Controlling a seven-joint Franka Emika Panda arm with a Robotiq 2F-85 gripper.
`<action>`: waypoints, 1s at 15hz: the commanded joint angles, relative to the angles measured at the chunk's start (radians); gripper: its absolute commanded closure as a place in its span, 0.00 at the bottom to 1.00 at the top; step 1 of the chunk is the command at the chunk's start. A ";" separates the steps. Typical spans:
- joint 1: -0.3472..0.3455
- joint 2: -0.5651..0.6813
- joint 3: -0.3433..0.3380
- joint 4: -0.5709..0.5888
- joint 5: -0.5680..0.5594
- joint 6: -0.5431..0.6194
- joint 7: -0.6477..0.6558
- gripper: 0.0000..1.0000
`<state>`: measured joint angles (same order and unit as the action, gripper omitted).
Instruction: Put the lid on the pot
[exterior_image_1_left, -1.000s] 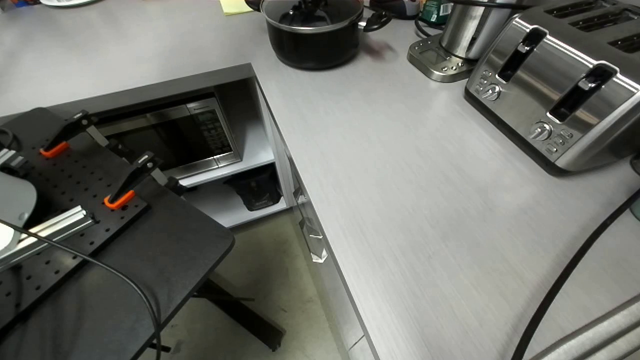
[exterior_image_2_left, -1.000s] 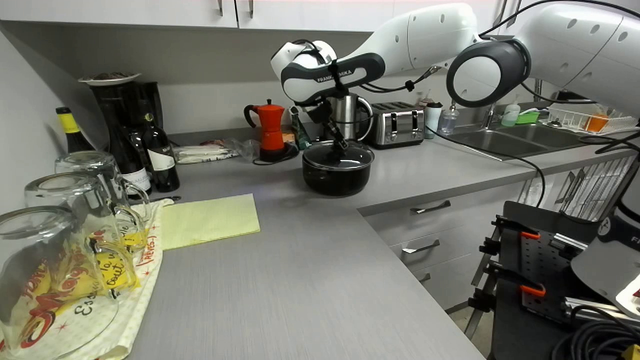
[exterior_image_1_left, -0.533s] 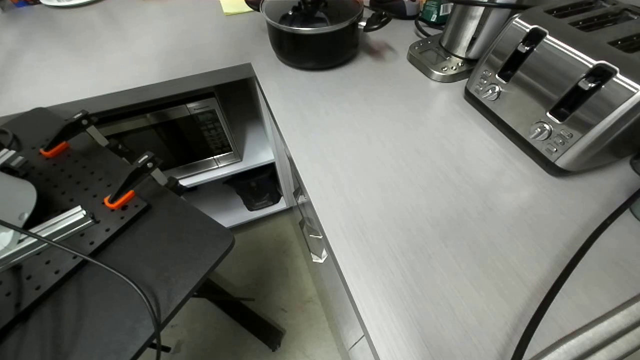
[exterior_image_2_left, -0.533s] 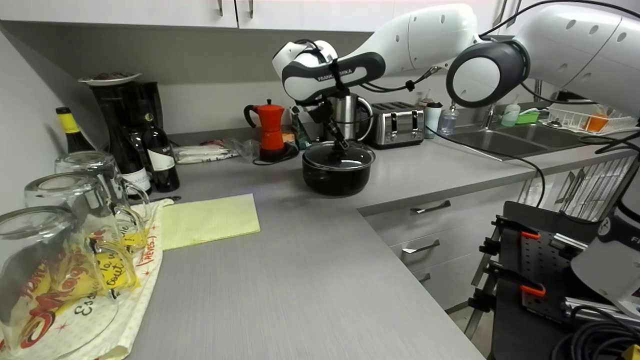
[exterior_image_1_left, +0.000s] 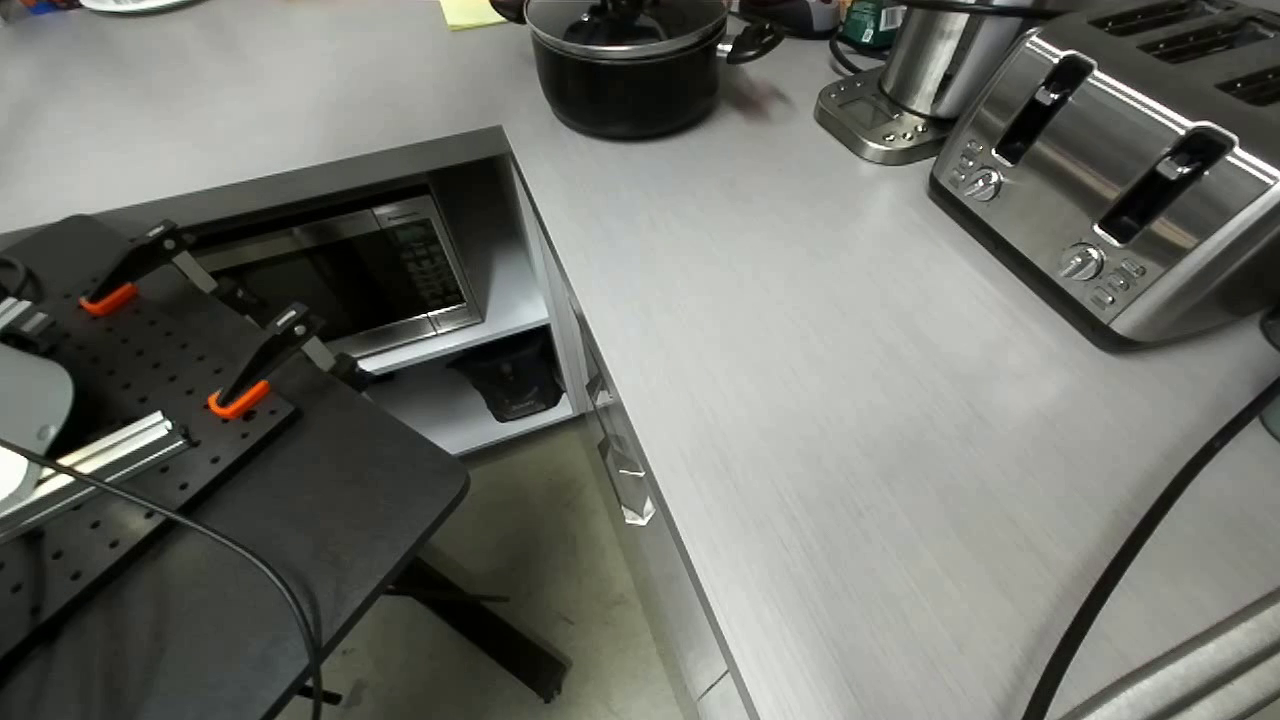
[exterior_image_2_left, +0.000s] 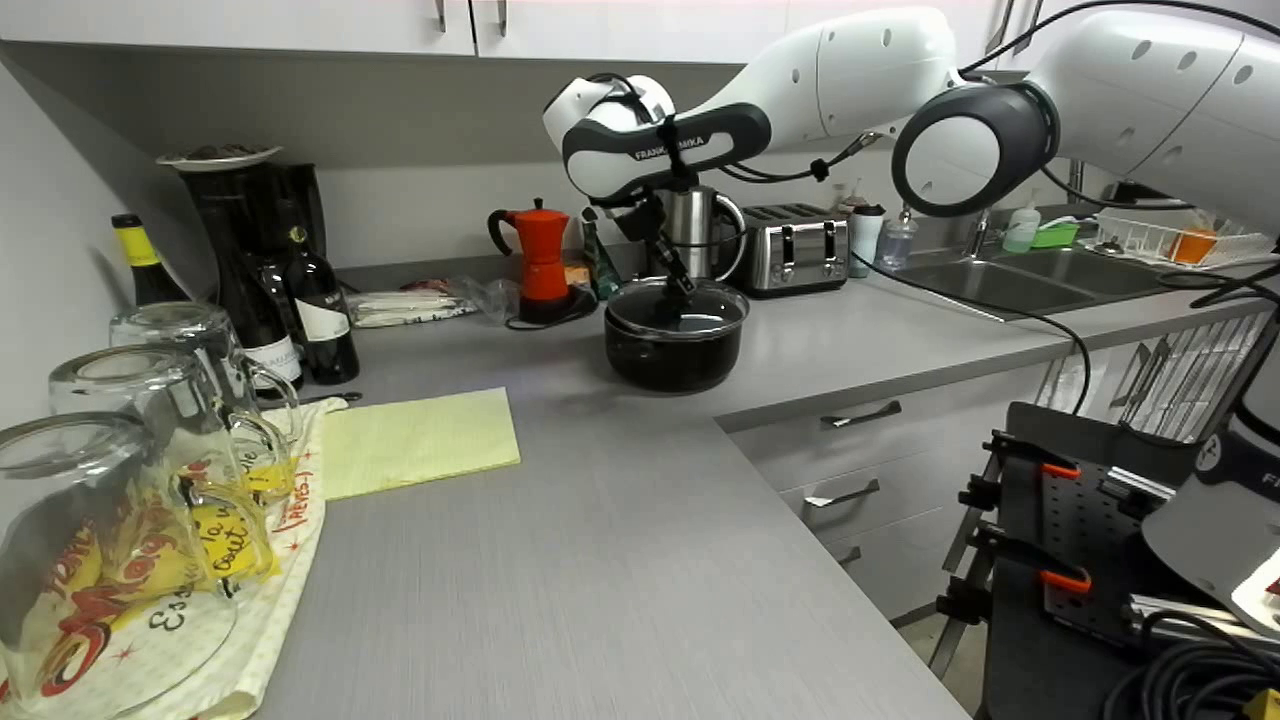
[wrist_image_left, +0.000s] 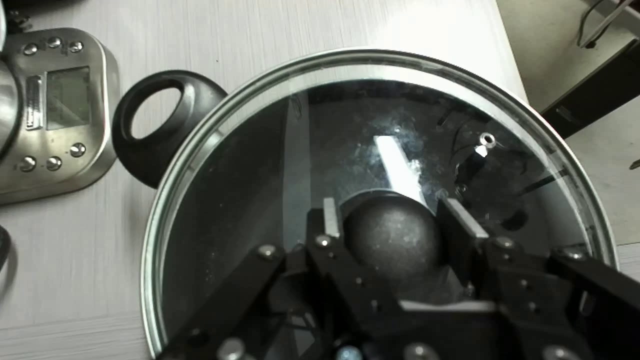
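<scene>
The black pot (exterior_image_2_left: 672, 365) stands on the grey counter near the inner corner; it also shows in an exterior view (exterior_image_1_left: 628, 100). The clear glass lid (exterior_image_2_left: 715, 308) is over the pot's mouth; its metal rim and glass fill much of the wrist view (wrist_image_left: 350, 120). My gripper (wrist_image_left: 387, 215) reaches down from above with its fingers on both sides of the dark round knob (wrist_image_left: 392, 235), close against it, and appears shut on it. The pot's side handle (wrist_image_left: 192, 100) shows beyond the rim. I cannot tell whether the rim sits flush all round.
A steel kettle base (wrist_image_left: 60, 105) stands beside the pot's handle, with a toaster (exterior_image_1_left: 1090, 190) farther along the counter. A red moka pot (exterior_image_2_left: 543, 250), wine bottles (exterior_image_2_left: 320, 310), yellow paper (exterior_image_2_left: 420, 440) and glass mugs (exterior_image_2_left: 130, 500) are on the other side.
The lid's near rim appears slightly higher and shifted a little right over the pot in an exterior view. My wrist has risen or tilted slightly. The pot has not moved.
</scene>
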<state>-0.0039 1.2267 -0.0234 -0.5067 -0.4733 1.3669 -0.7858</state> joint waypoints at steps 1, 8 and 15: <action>0.014 -0.006 -0.026 0.041 -0.032 -0.020 -0.056 0.75; 0.015 -0.012 -0.035 0.039 -0.039 -0.015 -0.137 0.75; 0.038 -0.028 -0.063 0.031 -0.133 0.015 -0.402 0.75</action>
<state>0.0150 1.2187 -0.0591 -0.4849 -0.5556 1.3740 -1.0663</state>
